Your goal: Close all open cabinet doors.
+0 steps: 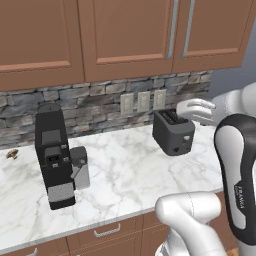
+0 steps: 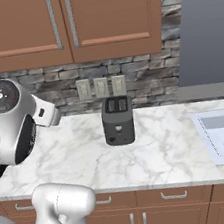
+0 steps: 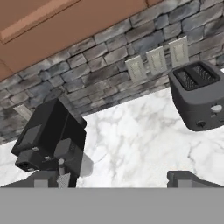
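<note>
Cabinet doors (image 1: 125,35) sit high above the fingers (image 3: 190,177), apparently flush. Gripper (image 3: 118,179) spread wide, grasping nothing, coffee machine (image 3: 50,140) just ahead. Suggest raising hand and scanning for 1 ajar panel.

Arm (image 1: 192,220): glossy white rounded shells, dark grey to black joint sections. "FRANKA" lettering on one black link. Finger tips (image 3: 186,178) dark grey.

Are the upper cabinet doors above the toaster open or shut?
Shut: the cabinet doors lie flush side by side, handles parallel, above the toaster.
</note>
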